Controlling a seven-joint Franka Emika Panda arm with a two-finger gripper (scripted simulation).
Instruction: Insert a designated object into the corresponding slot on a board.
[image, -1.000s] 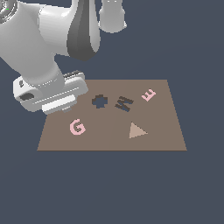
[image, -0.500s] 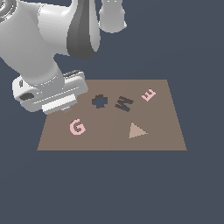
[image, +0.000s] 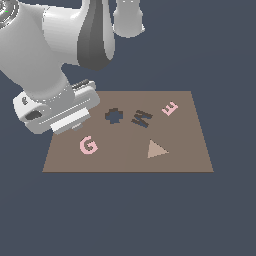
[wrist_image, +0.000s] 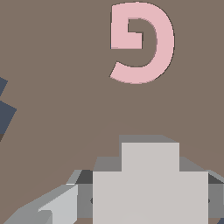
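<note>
The brown board (image: 190, 155) lies flat and bears the dark lobed slot (image: 114, 116). My hand (image: 55, 109) hovers over the board's corner on the exterior view's left, just beyond the pink G (image: 88, 145); its fingertips are hidden there. In the wrist view my gripper (wrist_image: 146, 199) is shut on the light-grey lobed piece (wrist_image: 149, 175), with a grey finger (wrist_image: 57, 206) beside it. The piece hangs above bare board (wrist_image: 61, 78) near the G (wrist_image: 142, 41). A dark patch (wrist_image: 4, 114) at the picture's edge looks like part of the slot.
A dark W-shaped cutout (image: 141, 118), a pink E (image: 170, 108) and a tan triangle (image: 156, 149) sit on the board towards the exterior view's right. The arm's bulk (image: 55, 45) looms over the far left. Dark blue floor (image: 125, 215) surrounds the board.
</note>
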